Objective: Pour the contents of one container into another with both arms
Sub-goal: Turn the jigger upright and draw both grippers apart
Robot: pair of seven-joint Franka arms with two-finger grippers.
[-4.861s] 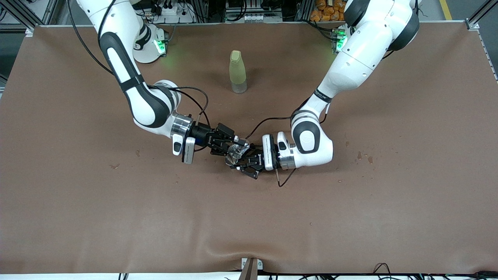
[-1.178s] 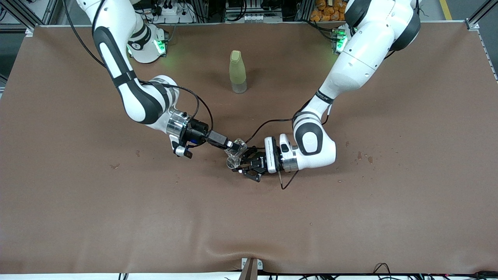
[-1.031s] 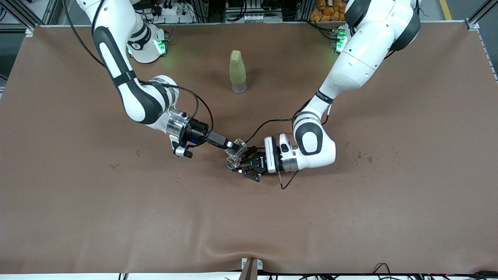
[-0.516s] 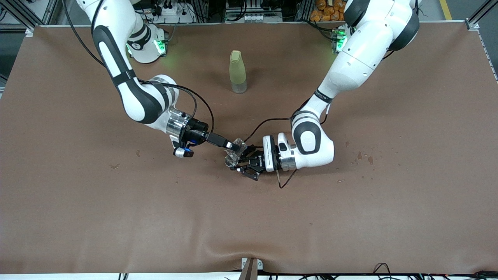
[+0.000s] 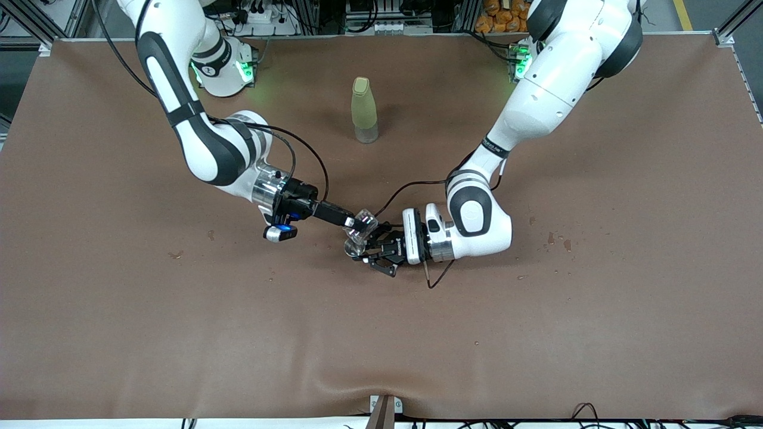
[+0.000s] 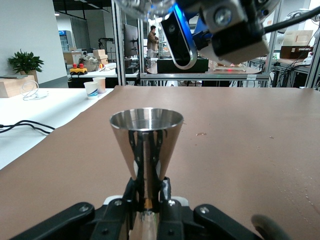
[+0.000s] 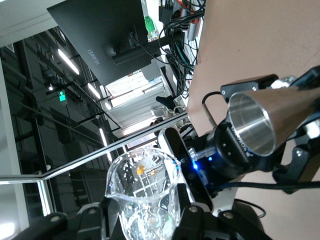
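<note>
We see right gripper (image 5: 356, 225) clamped on glass cup (image 5: 362, 227), tipped over steel jigger (image 5: 353, 248) near table (image 5: 119, 310) centre. Left gripper (image 5: 371, 251) clenched on jigger waist, jigger upright. We judge pour mid-way; no stream visible. Left: finish tilt, set both down. Left wrist view shows jigger mouth (image 6: 146, 120); fill unclear. Right wrist view shows droplets inside cup (image 7: 143, 192). Bottle (image 5: 363, 109) untouched, farther from front camera.

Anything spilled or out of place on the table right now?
Yes: small dark spots, possibly spilled drops, on the brown table cover, a cluster toward the left arm's end and one toward the right arm's end. Otherwise the right gripper holds the glass cup tipped over the steel jigger in the left gripper.
</note>
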